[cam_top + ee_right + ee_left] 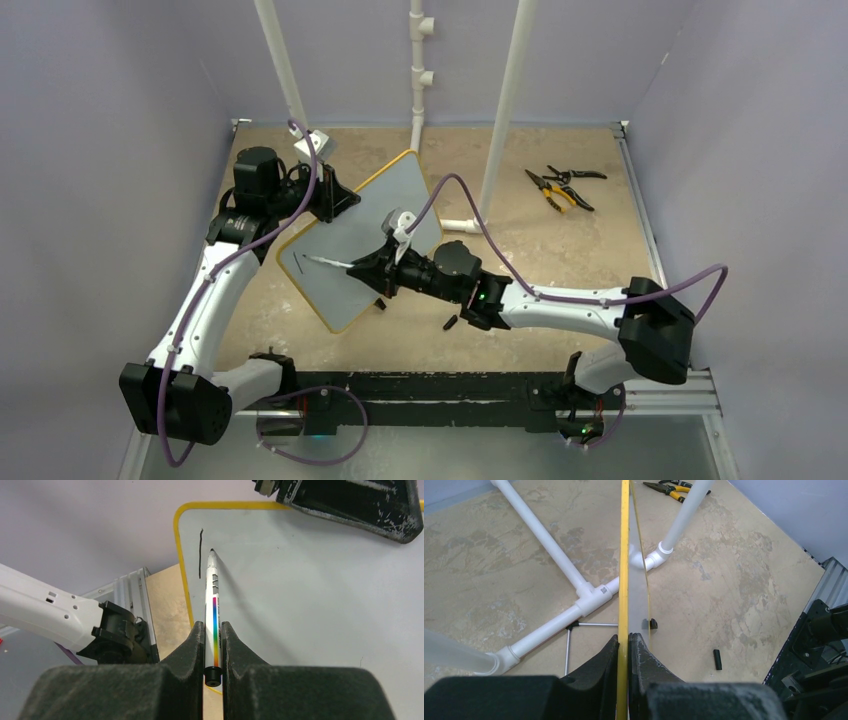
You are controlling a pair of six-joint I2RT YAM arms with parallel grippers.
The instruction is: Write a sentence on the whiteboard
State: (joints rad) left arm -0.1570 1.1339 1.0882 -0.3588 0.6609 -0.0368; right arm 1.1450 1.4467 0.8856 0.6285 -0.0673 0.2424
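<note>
The black right end effector (212,632) is clenched on a slim white rainbow-striped marker (213,587), tip just beside one black stroke (200,552). The left end effector (624,647) clamps the yellow-framed pale whiteboard (625,555), tilted above the bench (734,580). It looks light, stiff and slippery, best held by its edge.

My right claw (213,627) looks rough, matt black; between its jaws a glossy plastic marker (214,595). Ahead, the board (310,590) looks smooth, matt, framed in glossy yellow.

Whiteboard (370,200) left of centre; pliers (560,187) far right; marker (326,262) over whiteboard.
</note>
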